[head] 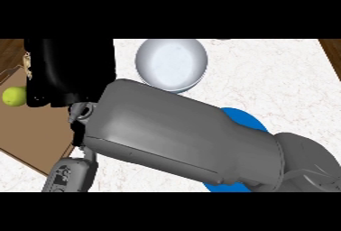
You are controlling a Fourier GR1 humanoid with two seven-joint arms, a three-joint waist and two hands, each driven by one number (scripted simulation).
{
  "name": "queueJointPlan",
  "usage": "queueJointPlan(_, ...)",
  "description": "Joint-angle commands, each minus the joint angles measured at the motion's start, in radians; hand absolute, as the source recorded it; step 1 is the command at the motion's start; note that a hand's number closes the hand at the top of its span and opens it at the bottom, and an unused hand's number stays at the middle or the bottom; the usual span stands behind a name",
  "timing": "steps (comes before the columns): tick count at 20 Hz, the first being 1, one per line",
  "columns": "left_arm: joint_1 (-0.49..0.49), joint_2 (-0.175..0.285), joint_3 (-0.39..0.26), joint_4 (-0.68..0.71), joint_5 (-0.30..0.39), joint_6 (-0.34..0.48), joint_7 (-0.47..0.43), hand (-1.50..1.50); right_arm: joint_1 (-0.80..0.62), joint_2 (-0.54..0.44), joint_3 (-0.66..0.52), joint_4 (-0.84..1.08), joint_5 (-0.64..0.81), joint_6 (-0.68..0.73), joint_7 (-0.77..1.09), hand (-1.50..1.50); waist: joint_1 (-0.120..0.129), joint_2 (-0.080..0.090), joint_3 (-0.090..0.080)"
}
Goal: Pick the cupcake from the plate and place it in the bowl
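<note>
- One right robot hand (pixel 70 72) fills my upper left as a black mass. I cannot tell how far it is open or whether it has hold of anything.
- Its grey forearm (pixel 180 135), smooth and boxy, slants from lower right up to that hand and blocks the middle of my view.
- Only a tan bit of the cupcake shows, at the left edge of the right hand. It may be inside the hand, but I cannot say for sure.
- Just right of the hand sits the bowl (pixel 172 61), round, pale and glossy, with nothing in it that I can see. I judge the coming move turns on that short sideways gap.
- Further down-right the plate (pixel 245 119), flat and bright blue, peeks out on both sides of the forearm.
- My left robot hand (pixel 66 175) shows only partly at the lower left, farther from bowl and plate.
- Beyond lie the white marbled bench (pixel 279 76), a brown board (pixel 33 135), and a round yellow-green fruit (pixel 13 95) on the board.
</note>
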Motion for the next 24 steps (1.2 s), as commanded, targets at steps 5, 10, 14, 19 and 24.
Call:
queueJointPlan(5, 0.033, 0.025, 0.021, -0.009, 0.010, -0.016, -0.026, 0.00, -0.071, 0.003, -0.008, 0.312, -0.033, 0.020, -0.065, 1.50, -0.011, 0.005, 0.001)
queueJointPlan(10, -0.008, 0.023, 0.040, 0.031, 0.017, -0.015, -0.014, 0.00, -0.045, 0.004, 0.004, 0.460, -0.039, 0.103, -0.182, 1.50, -0.023, 0.012, 0.001)
queueJointPlan(14, 0.033, 0.013, 0.020, -0.032, 0.007, -0.004, 0.002, 0.00, -0.001, 0.004, 0.027, 0.519, -0.028, 0.053, -0.196, 1.50, -0.016, 0.006, 0.002)
queueJointPlan(19, 0.011, -0.006, 0.009, -0.008, -0.006, 0.007, -0.011, 0.00, 0.055, 0.004, -0.016, 0.655, -0.033, 0.019, -0.357, 1.50, -0.016, 0.012, 0.002)
queueJointPlan(24, 0.025, 0.017, 0.016, -0.049, 0.003, -0.013, 0.019, 0.00, 0.101, 0.003, -0.053, 0.751, -0.034, 0.005, -0.442, 1.50, -0.014, 0.010, 0.003)
